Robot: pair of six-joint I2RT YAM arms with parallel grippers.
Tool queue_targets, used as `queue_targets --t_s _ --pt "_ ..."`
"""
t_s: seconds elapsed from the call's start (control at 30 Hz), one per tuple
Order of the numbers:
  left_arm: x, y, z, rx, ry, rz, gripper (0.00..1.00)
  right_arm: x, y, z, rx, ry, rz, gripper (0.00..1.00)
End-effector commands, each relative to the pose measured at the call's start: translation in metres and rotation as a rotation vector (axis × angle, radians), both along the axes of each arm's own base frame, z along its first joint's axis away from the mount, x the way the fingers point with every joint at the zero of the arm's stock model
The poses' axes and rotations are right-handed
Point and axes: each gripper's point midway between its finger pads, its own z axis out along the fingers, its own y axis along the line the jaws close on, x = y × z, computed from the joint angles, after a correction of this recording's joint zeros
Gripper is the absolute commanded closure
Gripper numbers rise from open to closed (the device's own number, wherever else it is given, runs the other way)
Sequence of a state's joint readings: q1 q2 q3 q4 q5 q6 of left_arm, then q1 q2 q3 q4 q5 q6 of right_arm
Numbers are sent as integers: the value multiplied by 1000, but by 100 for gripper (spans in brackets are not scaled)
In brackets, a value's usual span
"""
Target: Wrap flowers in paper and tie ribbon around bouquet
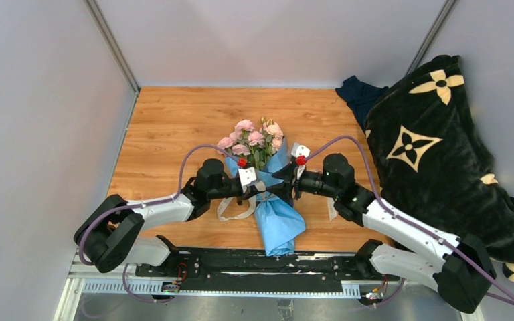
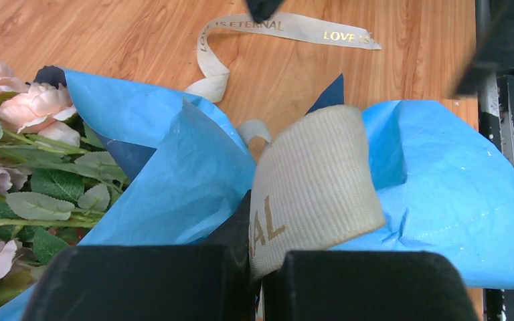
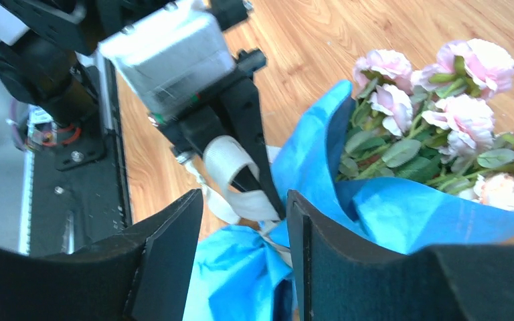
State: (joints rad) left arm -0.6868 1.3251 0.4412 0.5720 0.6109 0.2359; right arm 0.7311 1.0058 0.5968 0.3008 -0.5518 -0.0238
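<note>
The lower stems of the flowers (image 1: 254, 139) were hidden inside the paper (image 1: 280, 226). Pink heads, leaves and upper stems showed at the open end of the bouquet (image 1: 271, 200), which lay near the middle of the tabletop (image 1: 167, 127), closed end toward the near edge. In the top view both claws covered the bouquet's waist, so how the ribbon (image 2: 311, 190) ran there could not be made out. The left gripper (image 2: 258, 271) was clenched on a fold of the ribbon (gold lettering, partly cut off by the fingers). A loose tail lay on the wood beyond the paper. The right gripper (image 3: 244, 231) stood released, jaws apart, near the ribbon loop and grasping nothing. Whether it touched the paper could not be told. A black blanket (image 1: 442, 147) with cream motifs and a dark blue cloth (image 1: 360, 93) occupied the right edge, well apart from the bouquet.
</note>
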Motion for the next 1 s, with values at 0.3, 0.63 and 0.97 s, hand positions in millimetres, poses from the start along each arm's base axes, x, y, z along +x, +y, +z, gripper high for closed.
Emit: queue_targets --t_s 0.3,0.63,0.97 --pt "-10 -3 13 -27 -111 -87 100 -33 12 13 -176 -673 590 37" --pt "-11 -6 16 -31 -132 -111 100 -32 32 3 -165 -713 798 39" --pt "-12 -6 14 -31 -112 -114 100 -20 41 -5 -168 -657 722 99"
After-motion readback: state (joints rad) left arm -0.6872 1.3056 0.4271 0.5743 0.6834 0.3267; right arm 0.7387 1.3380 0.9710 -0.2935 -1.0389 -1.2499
